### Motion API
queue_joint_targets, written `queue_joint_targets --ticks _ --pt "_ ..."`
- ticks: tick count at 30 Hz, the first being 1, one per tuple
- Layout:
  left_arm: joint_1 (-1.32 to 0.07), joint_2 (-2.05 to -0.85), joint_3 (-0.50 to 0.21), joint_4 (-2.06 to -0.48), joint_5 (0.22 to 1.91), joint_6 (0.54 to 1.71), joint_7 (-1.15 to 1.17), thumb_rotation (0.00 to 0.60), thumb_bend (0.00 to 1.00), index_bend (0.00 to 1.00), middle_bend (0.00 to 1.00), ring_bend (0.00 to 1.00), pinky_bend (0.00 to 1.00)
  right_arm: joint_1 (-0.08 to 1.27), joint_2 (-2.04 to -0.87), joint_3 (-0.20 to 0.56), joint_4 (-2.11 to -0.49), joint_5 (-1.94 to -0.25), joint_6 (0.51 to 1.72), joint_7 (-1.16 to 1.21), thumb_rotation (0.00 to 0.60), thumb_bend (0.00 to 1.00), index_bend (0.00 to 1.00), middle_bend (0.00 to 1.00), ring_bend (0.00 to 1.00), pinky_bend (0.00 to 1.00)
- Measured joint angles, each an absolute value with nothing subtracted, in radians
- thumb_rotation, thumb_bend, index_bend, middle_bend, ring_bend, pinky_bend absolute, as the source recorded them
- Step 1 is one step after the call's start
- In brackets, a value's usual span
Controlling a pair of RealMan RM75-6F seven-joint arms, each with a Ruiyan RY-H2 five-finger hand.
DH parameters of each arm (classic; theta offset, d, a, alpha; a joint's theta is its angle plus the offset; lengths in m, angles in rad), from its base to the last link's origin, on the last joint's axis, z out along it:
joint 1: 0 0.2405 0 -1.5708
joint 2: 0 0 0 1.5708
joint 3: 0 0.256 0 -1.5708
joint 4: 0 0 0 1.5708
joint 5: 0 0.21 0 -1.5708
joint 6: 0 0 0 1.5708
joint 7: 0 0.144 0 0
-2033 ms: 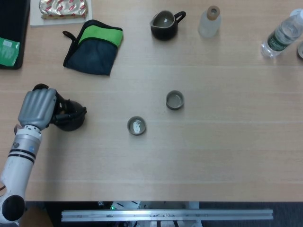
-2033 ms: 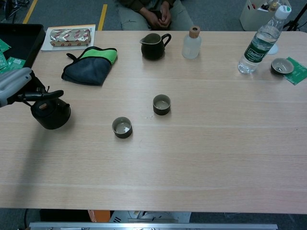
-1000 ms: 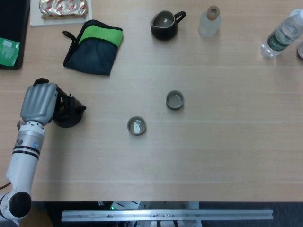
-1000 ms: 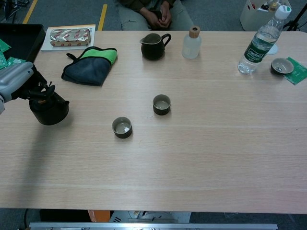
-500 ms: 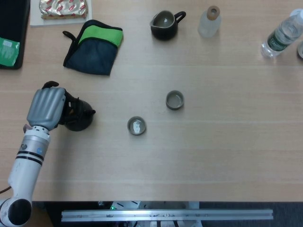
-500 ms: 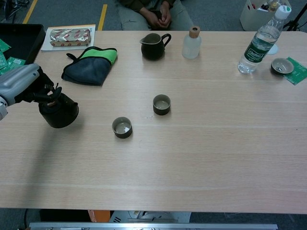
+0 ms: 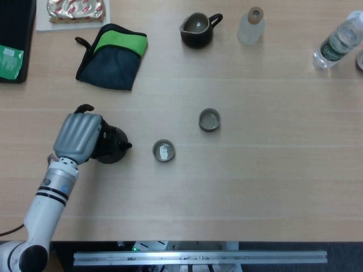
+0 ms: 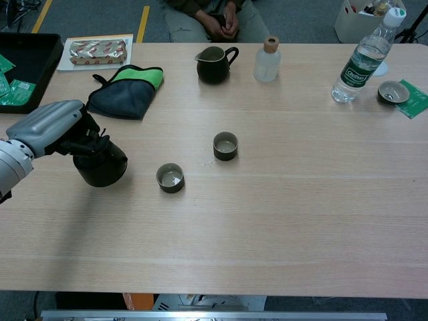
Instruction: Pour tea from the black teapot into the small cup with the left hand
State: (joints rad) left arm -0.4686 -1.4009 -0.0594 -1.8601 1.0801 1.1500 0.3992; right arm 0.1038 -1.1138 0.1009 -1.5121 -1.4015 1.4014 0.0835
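A pale wooden table (image 8: pixel 281 221) carried two small cups (image 8: pixel 170 178) (image 8: pixel 225 146) near its middle. Along the far edge lay a green-and-dark cloth (image 8: pixel 126 91), a dark pitcher (image 8: pixel 214 64), a corked bottle (image 8: pixel 267 60), a water bottle (image 8: pixel 361 59) and, far left, perhaps a foil packet (image 8: pixel 97 50).

Table (image 8: pixel 301 221): pale wood grain, smooth, matt. Black teapot (image 8: pixel 101 164): dark, dull matt finish, looks like cast metal or ceramic, cannot tell which. Left hand (image 7: pixel 79 137): grey smooth shell, plastic-looking, slight sheen; white glossy forearm (image 7: pixel 51 195) with black bands. Small cup (image 8: pixel 170 178): dark matt outside, pale glazed inside. Second cup (image 8: pixel 225 146): same. Pitcher (image 8: pixel 215 65): dark, glossy. Pouch (image 8: pixel 126 91): soft cloth, dark blue and green. Water bottle (image 8: pixel 365 57): clear plastic, shiny. Frosted bottle (image 8: pixel 267 63): cork-like stopper.
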Motion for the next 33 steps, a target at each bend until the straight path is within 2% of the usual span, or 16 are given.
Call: queue_joint_targets --ticks 33 --pt "-0.549 -1.570 -0.075 -1.808 1.089 1.186 0.610 0.525 0.47 0.96 1.00 0.92 0.20 0.097 -1.120 0.103 -1.484 -1.395 1.398 0.119 0.600 0.11 0.27 0.36 0.29 0.32"
